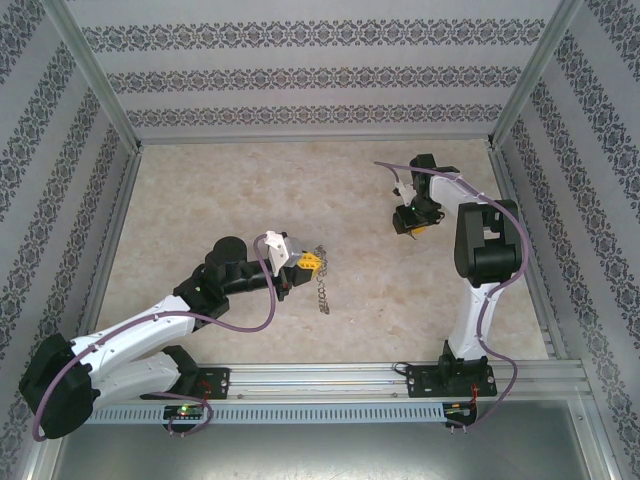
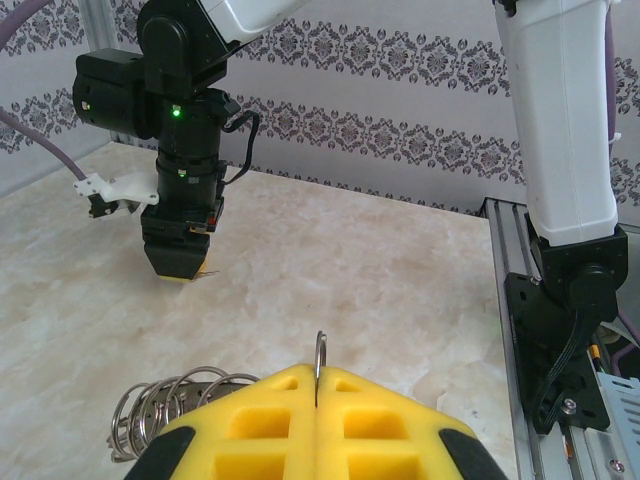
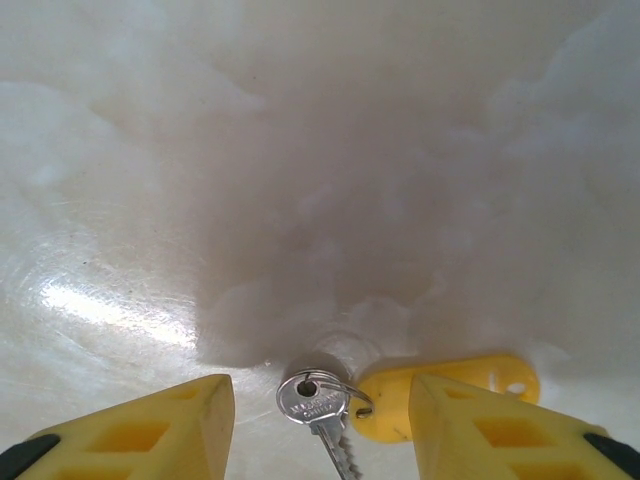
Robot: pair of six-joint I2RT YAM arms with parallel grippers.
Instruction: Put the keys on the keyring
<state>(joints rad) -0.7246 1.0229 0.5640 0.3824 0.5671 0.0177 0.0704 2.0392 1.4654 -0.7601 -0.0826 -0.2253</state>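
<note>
Clamped fully shut in the left jaws, lower centre of the left wrist view: rim of the keyring [image 2: 175,410], edge-on, wire loops sagging lower left, probably steadied for threading. Straddled by the right jaws, partly open, gripping nothing, bottom of the right wrist view: silver key [image 3: 318,405] with yellow tag [image 3: 450,395], flat on the surface [image 3: 300,150].

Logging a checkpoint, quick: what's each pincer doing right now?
Left pincer: closed, pinching the keyring.
Right pincer: open, straddling the key with its yellow tag, not gripping it.
</note>
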